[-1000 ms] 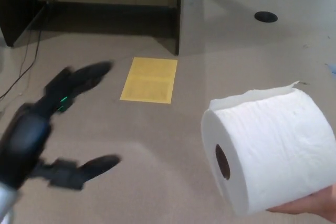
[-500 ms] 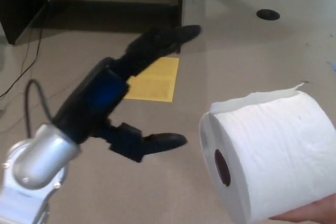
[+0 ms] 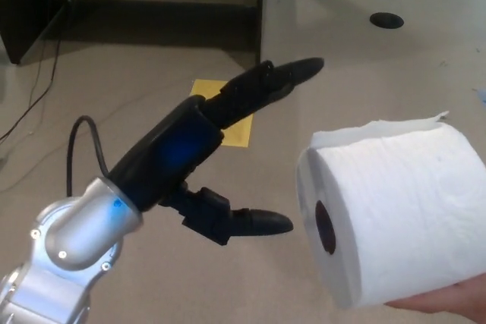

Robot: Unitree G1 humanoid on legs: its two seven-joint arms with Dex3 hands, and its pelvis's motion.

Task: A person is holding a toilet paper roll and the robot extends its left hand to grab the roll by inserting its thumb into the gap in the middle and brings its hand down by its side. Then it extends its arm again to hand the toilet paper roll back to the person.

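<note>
The left hand [image 3: 220,153] is open, fingers [image 3: 285,77] spread wide, thumb [image 3: 258,222] just beside the core hole [image 3: 325,227]. The roll [image 3: 395,214] rests on a person's hand [image 3: 444,300]. Risk: a misaligned thumb strikes the roll's face, pushing it off.

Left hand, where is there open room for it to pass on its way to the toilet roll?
A bare gap lies between the left hand thumb tip and the toilet paper roll core. Bare floor shows above the roll. Below the roll, a person's hand crowds it.
</note>
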